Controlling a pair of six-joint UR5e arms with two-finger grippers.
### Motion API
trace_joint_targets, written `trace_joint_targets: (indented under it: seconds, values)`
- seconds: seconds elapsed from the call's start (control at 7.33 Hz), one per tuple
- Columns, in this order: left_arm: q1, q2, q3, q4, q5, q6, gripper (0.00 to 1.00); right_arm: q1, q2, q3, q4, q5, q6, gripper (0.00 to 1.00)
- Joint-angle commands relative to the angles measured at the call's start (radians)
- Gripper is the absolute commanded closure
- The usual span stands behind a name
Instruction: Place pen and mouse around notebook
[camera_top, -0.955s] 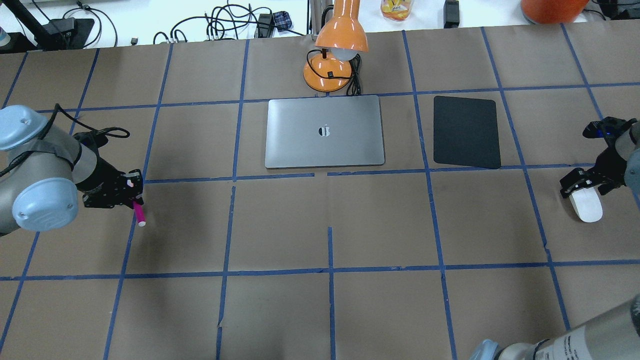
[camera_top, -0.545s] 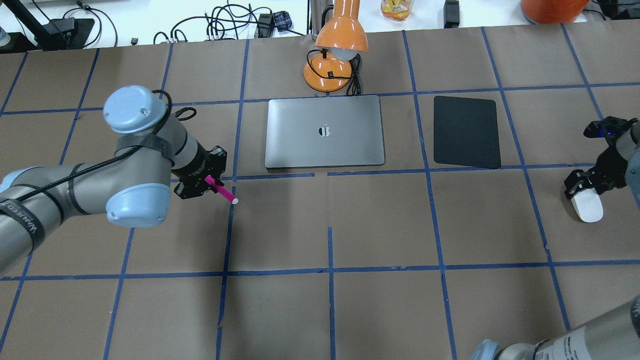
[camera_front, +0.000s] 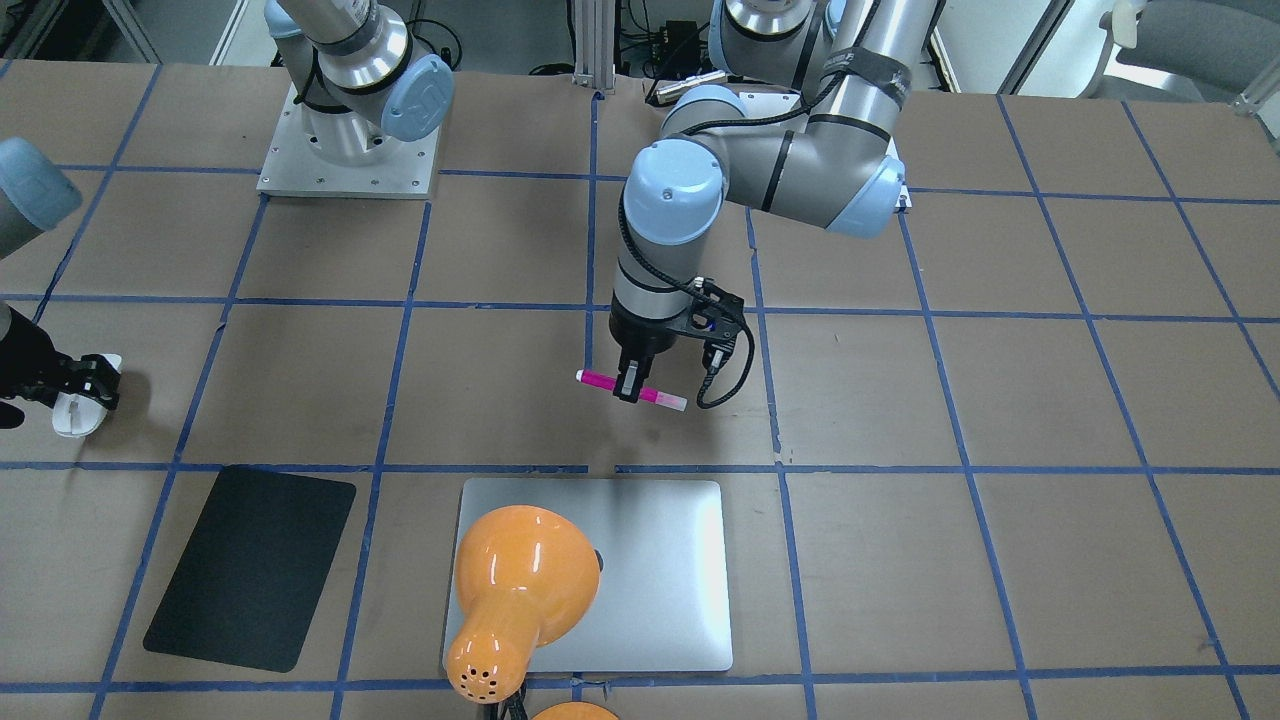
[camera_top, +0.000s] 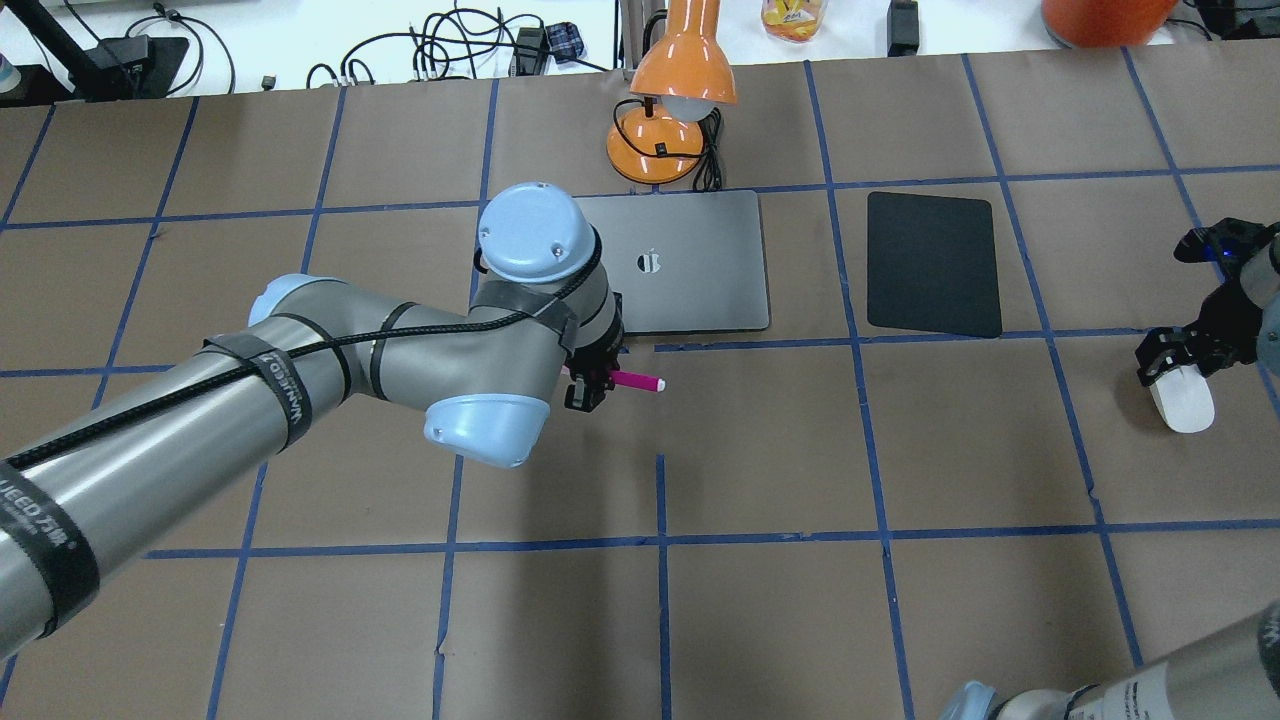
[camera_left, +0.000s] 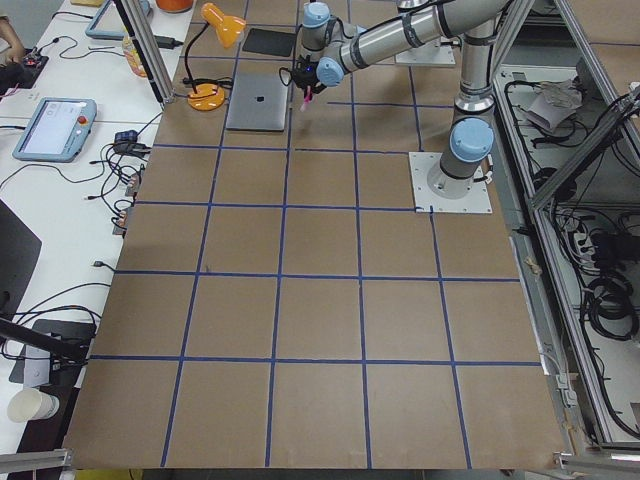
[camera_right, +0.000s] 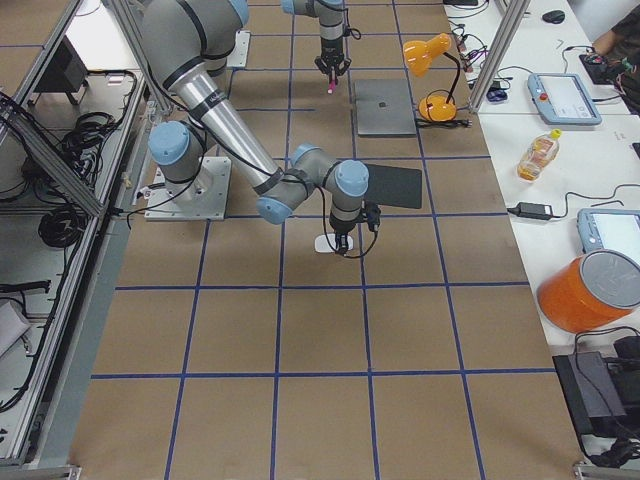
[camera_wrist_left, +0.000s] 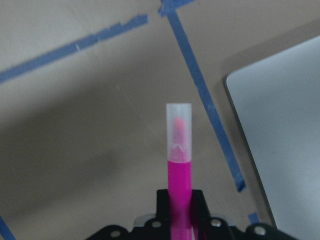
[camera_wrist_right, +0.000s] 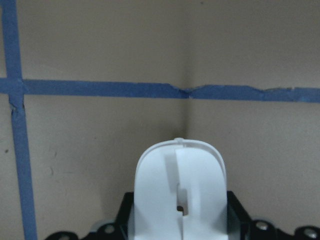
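My left gripper (camera_front: 629, 391) (camera_top: 593, 384) is shut on the magenta pen (camera_front: 655, 397) (camera_top: 638, 381) (camera_wrist_left: 179, 167), gripping it near its middle. The pen lies level, its pale cap pointing left in the overhead view. It hangs just off the robot-side edge of the silver notebook (camera_front: 660, 560) (camera_top: 700, 285) (camera_wrist_left: 285, 130), near that edge's middle. Far to the right, my right gripper (camera_top: 1176, 368) (camera_front: 82, 392) is shut on the white mouse (camera_top: 1182, 408) (camera_front: 72, 414) (camera_wrist_right: 180, 195) (camera_right: 327, 243). My left arm covers the notebook's left part in the overhead view.
A black mat (camera_top: 932, 263) (camera_front: 250, 565) lies between the notebook and the mouse. An orange desk lamp (camera_top: 668, 110) (camera_front: 515, 590) stands behind the notebook, its head leaning over it. Cables lie along the table's far edge (camera_top: 440, 45).
My left arm has swung from the table's left side to the notebook's robot-side edge, carrying the pen and turning it level. The right gripper and mouse have shifted slightly away from the robot.
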Motion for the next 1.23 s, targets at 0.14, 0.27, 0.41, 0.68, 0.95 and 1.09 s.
trace_joint_targets:
  seconds: [0.14,0.27,0.41,0.68,0.95,1.09]
  values:
    - [-0.060,-0.072,0.011,0.005,0.019,-0.117,1.00,0.140,-0.004,-0.095,0.052,0.004,0.190,0.60]
    - [-0.065,-0.091,0.012,0.007,0.019,-0.133,1.00,0.204,0.004,-0.143,0.076,0.006,0.264,0.59]
    - [-0.069,-0.111,0.017,0.022,0.019,-0.136,1.00,0.255,0.041,-0.196,0.089,0.006,0.356,0.59]
    - [-0.071,-0.128,0.020,0.036,0.019,-0.125,1.00,0.363,0.154,-0.335,0.089,0.006,0.477,0.59]
    - [-0.063,-0.118,0.032,0.033,0.019,-0.115,0.00,0.432,0.229,-0.400,0.086,0.006,0.635,0.59]
    - [-0.045,-0.103,0.063,0.024,0.022,-0.014,0.00,0.458,0.251,-0.408,0.075,0.006,0.649,0.58]
